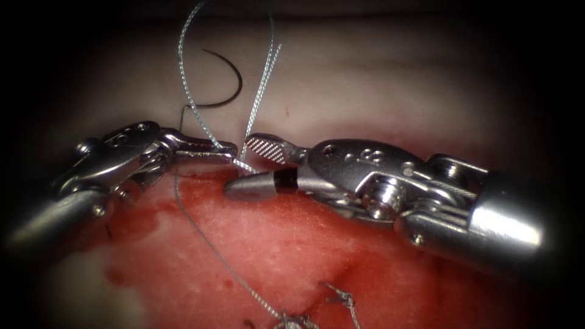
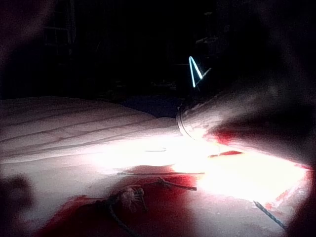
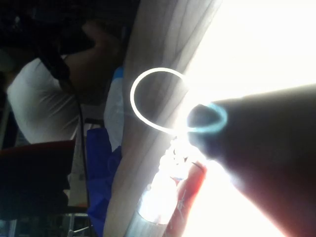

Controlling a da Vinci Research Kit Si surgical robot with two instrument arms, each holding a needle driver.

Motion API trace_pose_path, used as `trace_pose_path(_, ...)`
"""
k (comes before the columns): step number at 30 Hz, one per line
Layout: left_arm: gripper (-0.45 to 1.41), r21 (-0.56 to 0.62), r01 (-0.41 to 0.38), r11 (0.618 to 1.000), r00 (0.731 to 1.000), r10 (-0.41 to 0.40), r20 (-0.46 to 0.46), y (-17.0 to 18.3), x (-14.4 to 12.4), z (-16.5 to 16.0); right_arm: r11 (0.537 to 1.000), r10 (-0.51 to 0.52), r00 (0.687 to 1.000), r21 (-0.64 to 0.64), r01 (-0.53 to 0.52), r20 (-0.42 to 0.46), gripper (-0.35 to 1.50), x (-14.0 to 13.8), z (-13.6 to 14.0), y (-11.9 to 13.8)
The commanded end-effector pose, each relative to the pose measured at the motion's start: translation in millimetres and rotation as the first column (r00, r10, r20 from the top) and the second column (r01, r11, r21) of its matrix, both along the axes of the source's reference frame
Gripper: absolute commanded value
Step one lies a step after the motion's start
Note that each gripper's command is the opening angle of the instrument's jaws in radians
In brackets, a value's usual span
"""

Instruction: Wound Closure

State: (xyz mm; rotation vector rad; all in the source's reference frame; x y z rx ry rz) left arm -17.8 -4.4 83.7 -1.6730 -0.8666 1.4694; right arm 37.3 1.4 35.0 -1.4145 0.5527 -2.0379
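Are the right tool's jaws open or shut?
Open: the right tool shows its ribbed upper jaw spread from the lower, thread running between.

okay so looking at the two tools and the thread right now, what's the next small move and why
Probably close the right hand on the thread. Its jaws stand open with a strand passing between them, while the left hand is already shut on the thread beside it. The needle lies free on the tissue behind, held by neither.

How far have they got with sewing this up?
Done: at least one knotted stitch sits low on the tissue. In hand: the left tool is shut on the thread; the right tool is open around a strand. The needle lies free on the tissue. Left: I cannot judge how much cut is unclosed.
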Motion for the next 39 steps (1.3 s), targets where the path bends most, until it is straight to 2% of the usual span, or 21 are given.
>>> trace_pose_path(1,-0.45,-0.007,-0.030,1.000,0.999,0.030,-0.019,1.1,0.5,-0.8,1.000,0.019,0.999,-0.006,-0.019,-0.033,1.30,0.2,-1.6,1.4)
trace_pose_path(3,-0.45,0.009,-0.118,0.993,0.992,0.118,-0.052,0.1,1.9,-0.7,1.000,0.030,0.998,-0.002,-0.030,-0.063,1.25,-0.6,-2.2,1.9)
trace_pose_path(4,-0.45,0.063,-0.184,0.981,0.980,0.188,-0.065,-0.8,3.0,-0.8,0.999,0.036,0.995,0.004,-0.036,-0.089,1.25,-1.6,-2.7,2.5)
trace_pose_path(6,-0.45,0.091,-0.244,0.965,0.967,0.249,-0.052,-1.9,3.9,-1.1,0.998,0.051,0.993,0.040,-0.047,-0.109,0.94,-2.9,-3.1,3.6)
trace_pose_path(8,-0.45,0.115,-0.274,0.955,0.959,0.280,-0.035,-2.5,4.4,-1.6,0.992,0.070,0.991,0.113,-0.057,-0.113,0.78,-4.1,-3.3,5.1)
trace_pose_path(10,-0.45,0.135,-0.301,0.944,0.952,0.307,-0.020,-2.9,4.6,-2.2,0.981,0.092,0.990,0.181,-0.071,-0.111,0.42,-5.1,-3.2,6.2)
trace_pose_path(11,-0.45,0.134,-0.315,0.940,0.948,0.319,-0.012,-3.2,4.7,-2.6,0.973,0.115,0.988,0.211,-0.092,-0.101,-0.20,-5.6,-2.9,6.9)
trace_pose_path(12,-0.45,0.132,-0.328,0.935,0.943,0.332,-0.005,-3.5,4.8,-2.9,0.970,0.126,0.987,0.222,-0.103,-0.095,-0.35,-5.9,-2.5,7.3)
trace_pose_path(16,-0.45,0.123,-0.377,0.918,0.926,0.377,0.021,-4.1,4.8,-3.9,0.968,0.152,0.986,0.213,-0.133,-0.073,-0.35,-6.1,-0.4,8.1)
trace_pose_path(18,-0.45,0.116,-0.412,0.904,0.911,0.410,0.039,-4.3,4.7,-4.1,0.968,0.168,0.984,0.200,-0.152,-0.062,-0.35,-4.9,1.8,8.4)
trace_pose_path(21,-0.45,0.106,-0.433,0.895,0.901,0.430,0.048,-4.1,4.6,-4.1,0.973,0.138,0.988,0.198,-0.121,-0.074,-0.35,-2.8,4.1,8.9)
trace_pose_path(24,-0.45,0.091,-0.415,0.906,0.910,0.413,0.039,-3.7,4.8,-3.8,0.979,0.049,0.993,0.204,-0.026,-0.111,-0.35,0.9,6.8,9.7)
trace_pose_path(27,-0.45,0.068,-0.387,0.920,0.922,0.386,0.026,-2.9,5.0,-3.4,0.977,-0.052,0.983,0.193,0.086,-0.176,-0.35,3.3,8.6,9.0)
trace_pose_path(29,-0.45,0.060,-0.368,0.928,0.930,0.367,0.016,-2.4,5.1,-2.9,0.960,-0.163,0.956,0.184,0.211,-0.245,-0.35,4.7,9.5,8.0)
trace_pose_path(30,-0.45,0.050,-0.354,0.934,0.935,0.354,0.001,-2.1,5.3,-2.5,0.939,-0.246,0.925,0.164,0.301,-0.289,-0.35,5.6,9.9,6.8)
trace_pose_path(31,-0.45,0.040,-0.343,0.938,0.939,0.344,-0.015,-1.8,5.5,-2.2,0.925,-0.283,0.908,0.164,0.343,-0.308,-0.35,6.0,9.9,6.1)
trace_pose_path(32,-0.45,0.027,-0.303,0.953,0.952,0.304,-0.047,-1.2,5.7,-1.7,0.889,-0.342,0.869,0.178,0.422,-0.357,-0.35,6.5,9.4,5.1)
trace_pose_path(35,-0.45,-0.004,-0.201,0.980,0.972,0.199,-0.128,0.8,6.4,-1.0,0.840,-0.388,0.815,0.198,0.504,-0.430,-0.35,6.5,8.1,4.2)
trace_pose_path(38,-0.45,0.004,-0.120,0.993,0.959,0.117,-0.260,2.6,7.3,0.0,0.806,-0.384,0.774,0.225,0.547,-0.503,-0.35,6.4,6.8,3.9)
trace_pose_path(39,-0.45,-0.009,-0.064,0.998,0.932,0.057,-0.357,2.9,7.5,0.3,0.794,-0.365,0.755,0.243,0.558,-0.544,-0.35,6.4,6.2,3.8)
